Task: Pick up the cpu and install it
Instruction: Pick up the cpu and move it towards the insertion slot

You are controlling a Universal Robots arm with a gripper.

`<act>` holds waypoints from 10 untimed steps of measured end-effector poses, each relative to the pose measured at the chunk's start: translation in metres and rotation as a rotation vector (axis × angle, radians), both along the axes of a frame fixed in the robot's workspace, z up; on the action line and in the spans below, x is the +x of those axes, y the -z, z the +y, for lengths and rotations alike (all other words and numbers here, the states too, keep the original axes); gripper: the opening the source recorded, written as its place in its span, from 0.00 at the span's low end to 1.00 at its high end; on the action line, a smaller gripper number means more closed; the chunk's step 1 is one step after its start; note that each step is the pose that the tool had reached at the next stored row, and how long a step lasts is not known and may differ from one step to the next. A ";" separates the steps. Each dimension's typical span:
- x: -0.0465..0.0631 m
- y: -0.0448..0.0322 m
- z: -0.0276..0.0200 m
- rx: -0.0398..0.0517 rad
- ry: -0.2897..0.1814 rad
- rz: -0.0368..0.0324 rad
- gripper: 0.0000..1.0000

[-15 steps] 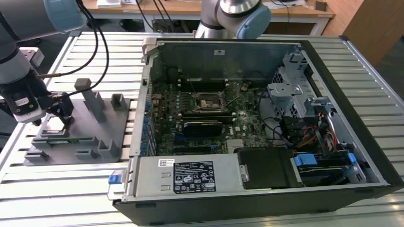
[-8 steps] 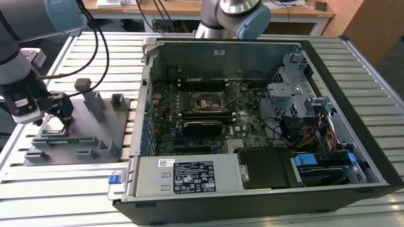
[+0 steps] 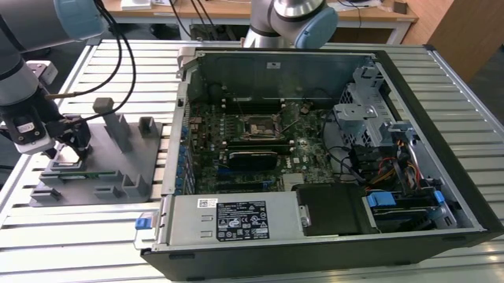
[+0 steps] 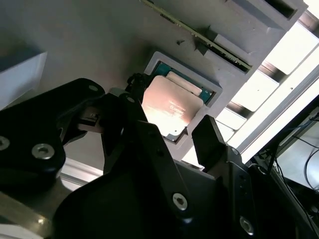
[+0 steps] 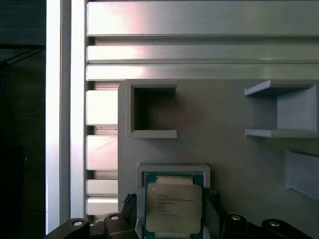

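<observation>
Pickup underway: black two-fingered gripper point(image 3: 71, 147) is hovering over the grey plastic tray point(image 5: 224, 149) at nine o'clock of the open black computer case point(image 3: 315, 253), jaws spread astride the silver-topped, green-edged square cpu point(image 5: 173, 209) sitting in its pocket, likely needing an even squeeze.

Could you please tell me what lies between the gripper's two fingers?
The cpu, lying in a square recess of the grey tray, as both wrist views show.
</observation>
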State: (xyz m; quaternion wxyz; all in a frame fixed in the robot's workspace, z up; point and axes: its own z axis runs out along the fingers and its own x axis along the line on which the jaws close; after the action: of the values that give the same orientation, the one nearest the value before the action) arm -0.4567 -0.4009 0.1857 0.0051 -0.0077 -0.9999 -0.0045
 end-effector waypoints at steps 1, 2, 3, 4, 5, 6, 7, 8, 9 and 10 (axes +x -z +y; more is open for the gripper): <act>0.000 -0.0001 0.0000 -0.0015 0.000 -0.0034 0.65; 0.000 -0.0001 0.0000 -0.0017 0.000 -0.0054 0.65; 0.000 0.0000 0.0000 -0.0017 0.000 -0.0067 0.65; 0.000 0.0000 0.0002 -0.0017 0.000 -0.0081 0.65; -0.001 -0.0001 0.0001 -0.0018 0.000 -0.0094 0.65; -0.001 0.0000 0.0002 -0.0017 0.000 -0.0110 0.65; -0.001 0.0000 0.0002 -0.0017 0.000 -0.0128 0.65; -0.002 0.0000 0.0002 -0.0018 0.000 -0.0141 0.65; -0.002 -0.0001 0.0001 -0.0017 0.000 -0.0150 0.65; -0.002 -0.0001 0.0001 -0.0017 0.000 -0.0156 0.65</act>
State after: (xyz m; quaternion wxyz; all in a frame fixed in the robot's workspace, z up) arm -0.4587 -0.4008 0.1857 -0.0027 -0.0076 -1.0000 -0.0037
